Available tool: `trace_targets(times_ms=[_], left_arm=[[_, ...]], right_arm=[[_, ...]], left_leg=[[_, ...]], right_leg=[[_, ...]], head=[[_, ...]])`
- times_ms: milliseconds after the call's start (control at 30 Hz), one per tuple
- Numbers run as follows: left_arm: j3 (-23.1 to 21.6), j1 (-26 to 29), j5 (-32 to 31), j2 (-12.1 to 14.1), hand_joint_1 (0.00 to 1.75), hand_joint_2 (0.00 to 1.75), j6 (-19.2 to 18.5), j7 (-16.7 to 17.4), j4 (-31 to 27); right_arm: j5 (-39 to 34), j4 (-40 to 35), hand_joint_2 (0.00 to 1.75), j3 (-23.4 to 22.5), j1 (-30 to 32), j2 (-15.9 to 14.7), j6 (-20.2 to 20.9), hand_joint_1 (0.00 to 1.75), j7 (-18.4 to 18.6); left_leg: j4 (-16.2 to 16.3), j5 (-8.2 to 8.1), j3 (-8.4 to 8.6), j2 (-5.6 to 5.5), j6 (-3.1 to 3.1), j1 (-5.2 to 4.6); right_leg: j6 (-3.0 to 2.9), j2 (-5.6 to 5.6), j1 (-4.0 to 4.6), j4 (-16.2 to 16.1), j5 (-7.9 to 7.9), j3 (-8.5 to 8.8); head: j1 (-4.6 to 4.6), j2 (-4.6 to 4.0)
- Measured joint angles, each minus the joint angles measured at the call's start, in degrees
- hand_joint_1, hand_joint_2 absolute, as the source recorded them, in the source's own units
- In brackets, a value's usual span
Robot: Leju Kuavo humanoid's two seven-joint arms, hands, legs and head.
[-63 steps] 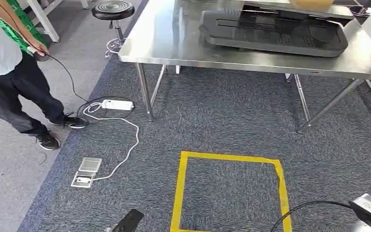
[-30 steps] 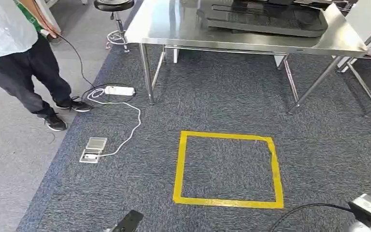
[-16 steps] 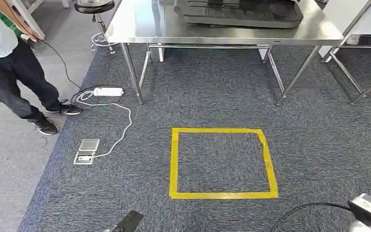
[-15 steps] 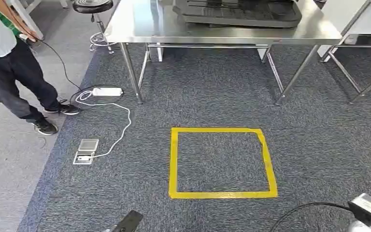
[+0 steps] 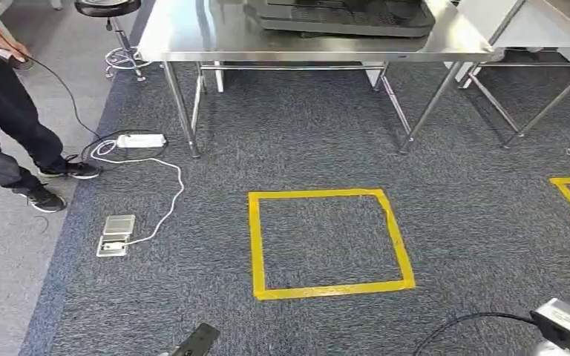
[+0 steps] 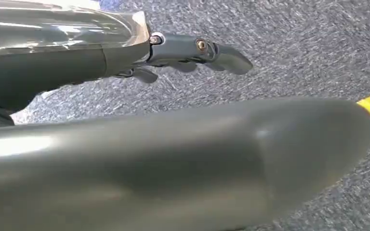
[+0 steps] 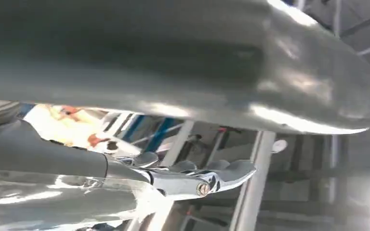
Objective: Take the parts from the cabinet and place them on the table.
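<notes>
Lab: steel table (image 5: 215,33), taped floor square (image 5: 329,242), carpet.

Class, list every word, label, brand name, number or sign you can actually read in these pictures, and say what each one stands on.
No text can be read in any view.
The yellow tape square on the carpet is a floor marking with no writing.
The white power strip, the floor socket box and the black tray on the steel table show no legible print.
The orange and white patch in the right wrist view is too blurred to read.

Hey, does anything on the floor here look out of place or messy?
A white power strip lies on the carpet by the steel table's leg, its white cable trailing loosely to an open floor socket: a possible trip hazard.
</notes>
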Motion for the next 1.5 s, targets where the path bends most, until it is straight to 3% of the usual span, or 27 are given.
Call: trace_targets(times_ms=[33, 67, 100, 200, 233, 300, 367, 400, 433, 467, 533, 567, 600, 733, 800, 867, 933, 967, 1000, 1067, 1100, 1233, 1267, 1300, 1400, 1433, 1500], left_arm=[[0.0, 0.0, 0.0, 0.0, 0.00, 0.00, 0.0, 0.0, 0.0], [0.0, -0.1, 0.0, 0.0, 0.00, 0.00, 0.0, 0.0, 0.0], [0.0, -0.1, 0.0, -0.1, 0.00, 0.00, 0.0, 0.0, 0.0], [0.0, -0.2, 0.0, -0.1, 0.00, 0.00, 0.0, 0.0, 0.0], [0.0, -0.2, 0.0, -0.1, 0.00, 0.00, 0.0, 0.0, 0.0], [0.0, -0.2, 0.0, 0.0, 0.00, 0.00, 0.0, 0.0, 0.0], [0.0, -0.1, 0.0, 0.1, 0.00, 0.00, 0.0, 0.0, 0.0], [0.0, 0.0, 0.0, 0.1, 0.00, 0.00, 0.0, 0.0, 0.0], [0.0, 0.0, 0.0, 0.1, 0.00, 0.00, 0.0, 0.0, 0.0], [0.0, 0.0, 0.0, 0.1, 0.00, 0.00, 0.0, 0.0, 0.0], [0.0, 0.0, 0.0, 0.2, 0.00, 0.00, 0.0, 0.0, 0.0], [0.0, 0.0, 0.0, 0.2, 0.00, 0.00, 0.0, 0.0, 0.0], [0.0, 0.1, 0.0, 0.1, 0.00, 0.00, 0.0, 0.0, 0.0], [0.0, 0.1, 0.0, 0.1, 0.00, 0.00, 0.0, 0.0, 0.0], [0.0, 0.0, 0.0, 0.0, 0.00, 0.00, -0.1, 0.0, 0.0], [0.0, 0.1, 0.0, 0.0, 0.00, 0.00, 0.0, 0.0, 0.0], [0.0, 0.2, 0.0, 0.0, 0.00, 0.00, 0.0, 0.0, 0.0], [0.0, 0.2, 0.0, 0.0, 0.00, 0.00, 0.0, 0.0, 0.0], [0.0, 0.1, 0.0, 0.0, 0.00, 0.00, 0.0, 0.0, 0.0], [0.0, 0.1, 0.0, 0.0, 0.00, 0.00, 0.0, 0.0, 0.0], [0.0, 0.0, 0.0, 0.0, 0.00, 0.00, 0.0, 0.0, 0.0], [0.0, 0.1, 0.0, 0.0, 0.00, 0.00, 0.0, 0.0, 0.0], [0.0, 0.0, 0.0, 0.1, 0.00, 0.00, 0.0, 0.0, 0.0], [0.0, 0.0, 0.0, 0.1, 0.00, 0.00, 0.0, 0.0, 0.0], [0.1, 0.2, 0.0, 0.2, 0.00, 0.00, 0.0, 0.0, 0.0], [0.1, 0.3, 0.0, 0.2, 0.00, 0.00, 0.0, 0.0, 0.0], [0.1, 0.3, 0.0, 0.2, 0.00, 0.00, 0.0, 0.0, 0.0]], right_arm=[[0.0, 0.0, 0.00, 0.0, 0.0, 0.0, 0.0, 0.00, 0.0], [0.0, -0.1, 0.00, 0.0, -0.1, -0.1, 0.0, 0.00, 0.0], [0.0, -0.2, 0.00, 0.0, -0.1, -0.1, 0.0, 0.00, 0.0], [0.0, -0.2, 0.00, 0.0, 0.0, -0.3, 0.0, 0.00, 0.0], [0.0, -0.3, 0.00, 0.0, 0.0, -0.3, 0.0, 0.00, 0.0], [0.1, -0.3, 0.00, 0.2, -0.2, -0.3, 0.0, 0.00, 0.0], [0.2, -0.3, 0.00, 0.3, -0.1, -0.3, 0.0, 0.00, 0.1], [0.3, -0.3, 0.00, 0.4, -0.1, -0.3, 0.0, 0.00, 0.3], [0.3, -0.2, 0.00, 0.4, -0.1, -0.3, 0.0, 0.00, 0.4], [0.4, -0.1, 0.00, 0.4, -0.1, -0.3, 0.0, 0.00, 0.6], [0.5, -0.1, 0.00, 0.6, -0.1, -0.3, 0.0, 0.00, 1.0], [0.6, -0.1, 0.00, 0.7, -0.1, -0.3, 0.0, 0.00, 1.0], [0.6, -0.1, 0.00, 0.8, -0.3, -0.3, 0.0, 0.00, 1.0], [0.7, -0.2, 0.00, 1.0, -0.1, -0.3, 0.0, 0.00, 1.0], [0.7, -0.2, 0.00, 1.0, -0.3, -0.4, 0.0, 0.00, 1.1], [0.6, -0.2, 0.00, 1.1, -0.4, -0.4, 0.0, 0.00, 1.1], [0.5, -0.1, 0.00, 1.2, -0.3, -0.4, 0.0, 0.00, 1.1], [0.5, -0.1, 0.00, 1.2, -0.3, -0.4, 0.0, 0.00, 1.1], [0.4, -0.1, 0.00, 1.2, -0.3, -0.5, 0.0, 0.00, 1.1], [0.3, -0.2, 0.00, 1.2, -0.4, -0.5, 0.0, 0.00, 1.1], [0.3, -0.3, 0.00, 1.2, -0.5, -0.5, 0.0, 0.00, 1.1], [0.2, -0.4, 0.00, 1.2, -0.4, -0.6, 0.0, 0.00, 1.0], [0.2, -0.5, 0.00, 1.2, -0.3, -0.6, 0.0, 0.00, 1.0], [0.2, -0.5, 0.00, 1.3, -0.4, -0.6, 0.0, 0.00, 1.0], [0.1, -0.6, 0.00, 1.3, -0.2, -0.6, 0.0, 0.00, 1.0], [0.1, -0.6, 0.00, 1.3, -0.1, -0.6, 0.0, 0.00, 1.0], [0.1, -0.6, 0.00, 1.3, 0.0, -0.6, 0.0, 0.00, 1.0]], left_leg=[[0.0, 0.00, 0.15, 0.27, 0.00, -0.12], [-0.1, 0.00, 0.14, 0.52, -0.02, -0.01], [0.0, 0.10, -0.11, 0.75, -0.21, -0.37], [-0.3, 0.45, -0.26, 1.74, -0.89, -0.19], [-0.5, 0.39, -0.12, 1.90, -1.19, -0.40], [2.8, -2.68, -1.37, -0.49, -1.61, -0.13], [11.2, -6.99, -4.99, -1.15, -1.97, 0.12], [15.3, -8.26, -6.74, -1.21, -2.18, 0.20], [16.5, -8.03, -7.19, -1.26, -2.29, 0.27], [14.9, -6.47, -6.35, -1.29, -2.43, 0.44], [6.6, -1.53, -2.43, -1.62, -2.70, 0.88], [2.0, 0.39, -0.41, -2.84, -2.90, 1.25], [1.0, -0.48, -0.04, -4.17, -3.00, 1.27], [0.7, -0.22, -0.47, -3.27, -1.42, 1.04], [0.5, 0.02, -0.41, -2.46, -0.74, 1.20], [0.5, 0.02, -0.49, -1.55, -0.55, 1.07], [0.5, 0.00, -0.51, -0.64, -0.52, 0.95], [0.5, -0.01, -0.48, -0.27, -0.53, 0.91], [0.5, -0.04, -0.42, 0.06, -0.53, 0.85], [0.5, -0.13, -0.24, 0.53, -0.62, 0.81], [0.4, -0.18, -0.29, 0.72, -0.72, 0.59], [-0.3, 0.05, 0.10, 2.18, -2.00, 0.46], [-0.1, -0.64, 0.06, 1.41, -2.39, 0.60], [1.2, -1.84, -0.47, 0.06, -2.40, 0.60], [14.2, -8.18, -6.34, -1.24, -2.44, 0.55], [16.8, -8.47, -7.59, -1.35, -2.44, 0.52], [14.0, -5.63, -6.47, -1.45, -2.30, 0.52]], right_leg=[[-0.63, -0.51, 0.33, -5.7, 2.32, 3.21], [-1.44, -1.92, 0.90, -9.8, 2.68, 5.20], [-1.73, -2.39, 1.25, -10.4, 2.35, 5.57], [-2.15, -1.42, 1.52, -10.9, 2.52, 5.10], [-2.66, -1.13, 1.18, -11.8, 3.03, 5.31], [-3.19, -0.84, 0.72, -12.5, 3.74, 5.43], [-3.32, -0.29, 0.71, -12.4, 3.84, 5.10], [-3.31, 0.08, 0.71, -12.4, 3.88, 4.95], [-3.26, 0.45, 0.70, -12.3, 3.93, 4.91], [-3.22, 0.95, 0.62, -12.1, 3.93, 4.87], [-2.87, 1.84, 0.38, -11.5, 3.70, 4.82], [-2.40, 2.26, 0.34, -11.0, 3.40, 4.51], [-1.98, 2.63, 0.65, -10.2, 3.24, 3.94], [-0.75, 3.96, 0.18, -10.3, 3.98, 2.99], [-0.23, 1.17, 0.24, -7.5, 1.63, 1.92], [0.18, 0.44, 0.01, 1.2, -2.78, -1.86], [0.34, 0.19, -0.01, 7.3, -4.38, -4.56], [0.33, 0.13, 0.00, 6.5, -3.37, -4.13], [0.19, 0.07, 0.01, 2.9, -1.10, -2.23], [-0.58, -1.42, 0.31, -7.5, 3.60, 2.97], [-0.92, -2.99, 0.84, -9.7, 3.00, 4.13], [-1.99, -1.56, 1.23, -10.8, 3.33, 3.86], [-2.55, -1.32, 0.57, -11.6, 3.81, 4.24], [-2.87, -0.98, 0.66, -11.8, 3.99, 4.22], [-3.25, 0.13, 0.81, -11.7, 4.11, 3.99], [-3.26, 0.55, 0.84, -11.6, 4.12, 3.93], [-3.26, 1.54, 0.85, -11.4, 4.11, 3.93]], head=[[0.00, 0.00], [0.00, 0.00], [-0.09, 0.00], [-0.04, 0.00], [-0.11, 0.00], [-0.15, 0.00], [-0.17, 0.00], [-0.17, 0.00], [-0.17, 0.00], [-0.17, 0.00], [-0.17, 0.00], [-0.20, 0.00], [-0.18, 0.00], [-0.09, 0.00], [0.20, 0.00], [0.15, 0.00], [0.15, 0.00], [0.15, 0.00], [0.15, 0.00], [0.15, 0.00], [0.13, 0.00], [0.11, 0.00], [0.00, 0.00], [0.04, 0.00], [-0.02, 0.00], [-0.02, 0.00], [-0.02, 0.00]])
